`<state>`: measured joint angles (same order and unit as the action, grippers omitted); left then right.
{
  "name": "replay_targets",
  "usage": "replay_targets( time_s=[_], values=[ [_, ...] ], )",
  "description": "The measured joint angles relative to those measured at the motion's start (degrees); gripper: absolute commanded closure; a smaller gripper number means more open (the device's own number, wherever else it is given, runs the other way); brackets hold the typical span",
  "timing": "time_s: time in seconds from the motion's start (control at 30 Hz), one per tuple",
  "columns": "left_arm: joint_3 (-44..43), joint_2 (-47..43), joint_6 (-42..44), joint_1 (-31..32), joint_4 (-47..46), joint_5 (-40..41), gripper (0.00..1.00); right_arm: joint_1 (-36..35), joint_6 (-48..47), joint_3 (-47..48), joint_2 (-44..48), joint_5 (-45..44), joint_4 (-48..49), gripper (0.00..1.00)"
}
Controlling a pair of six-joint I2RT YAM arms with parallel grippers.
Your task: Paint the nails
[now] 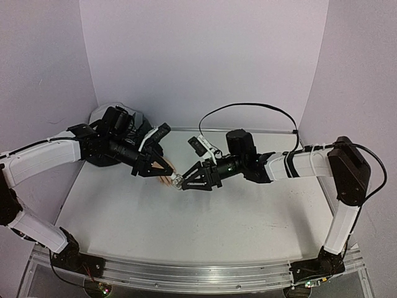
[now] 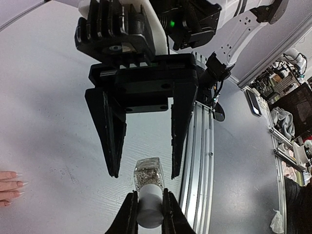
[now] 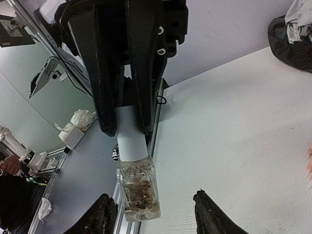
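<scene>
- Top view: left gripper and right gripper meet nose to nose just over the mannequin hand lying on the white table; the left arm is nearer it; lilac walls close round.
- Left wrist: the left gripper is clamped on the bottle by its white cap; the bottle's long axis points into the right gripper; the nails lie well off leftward, tips toward the bottle.
- Right wrist: jaws parted either side of the glass, touching nothing; gripping it looks the likely next move.
</scene>
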<state>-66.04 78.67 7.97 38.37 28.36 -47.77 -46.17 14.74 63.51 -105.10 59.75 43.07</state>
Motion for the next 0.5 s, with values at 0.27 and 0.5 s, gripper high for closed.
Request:
replay_targets(
  time_s=[0.27,0.5],
  values=[
    [-0.3,0.0,0.1,0.4,-0.4,-0.1,1.00,-1.5,1.2,1.6,-1.9,2.3,1.6,0.63],
    [-0.4,0.1,0.1,0.4,-0.4,-0.3,1.00,-2.1,1.7,2.9,-2.7,2.9,2.7,0.84]
  ],
)
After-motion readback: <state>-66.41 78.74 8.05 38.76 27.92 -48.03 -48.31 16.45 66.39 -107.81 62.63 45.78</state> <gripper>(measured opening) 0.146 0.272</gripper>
